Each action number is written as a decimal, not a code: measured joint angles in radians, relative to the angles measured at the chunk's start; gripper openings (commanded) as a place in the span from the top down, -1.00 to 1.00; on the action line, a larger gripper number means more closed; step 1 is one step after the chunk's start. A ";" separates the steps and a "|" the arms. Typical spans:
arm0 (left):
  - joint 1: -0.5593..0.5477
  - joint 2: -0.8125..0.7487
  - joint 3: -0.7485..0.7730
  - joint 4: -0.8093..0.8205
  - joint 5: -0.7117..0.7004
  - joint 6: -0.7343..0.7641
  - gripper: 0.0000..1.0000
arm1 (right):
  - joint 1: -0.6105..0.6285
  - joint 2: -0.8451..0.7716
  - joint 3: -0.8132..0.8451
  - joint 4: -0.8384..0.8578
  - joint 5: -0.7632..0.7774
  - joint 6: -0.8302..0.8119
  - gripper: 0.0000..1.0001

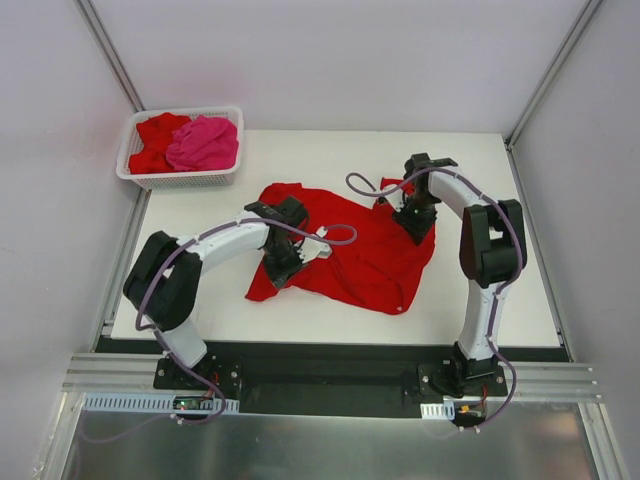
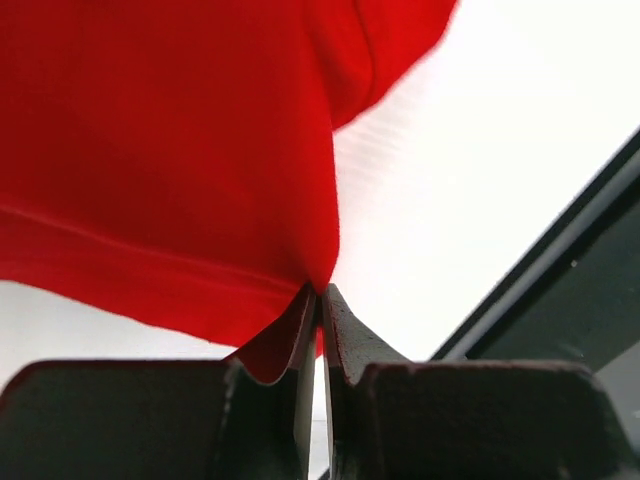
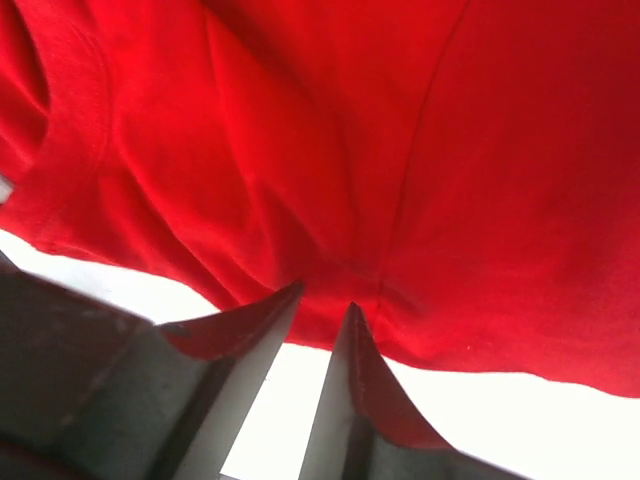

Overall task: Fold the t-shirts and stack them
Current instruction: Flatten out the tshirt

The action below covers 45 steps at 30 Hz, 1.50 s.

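Right of the basket (image 1: 185, 181) lies a spread red shirt (image 1: 370, 262). Left gripper (image 2: 320, 292) clamps its nearer hem; right gripper (image 3: 326, 300), jaws narrow, meets the right edge, hold unclear. Inside the basket: a pink shirt (image 1: 205, 143) and second red shirt (image 1: 155, 133).

The red t-shirt (image 1: 370, 265) is matt cloth, the basket (image 1: 185, 181) white plastic.

Nothing legible from my cameras: the red t-shirt (image 1: 372, 258) spread on the table (image 1: 490, 300) and the white lattice basket (image 1: 182, 181) at the far left corner carry no text, label, brand or number that I can read.
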 measured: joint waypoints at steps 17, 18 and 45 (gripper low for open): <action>0.000 -0.214 -0.190 -0.092 0.004 -0.018 1.00 | 0.000 0.033 0.020 0.084 0.170 -0.014 0.97; 0.000 -0.214 -0.190 -0.092 0.004 -0.018 1.00 | 0.000 0.033 0.023 0.099 0.181 -0.012 0.97; -0.004 -0.216 -0.194 -0.106 0.010 -0.018 1.00 | 0.037 0.117 0.137 0.007 -0.006 0.113 0.97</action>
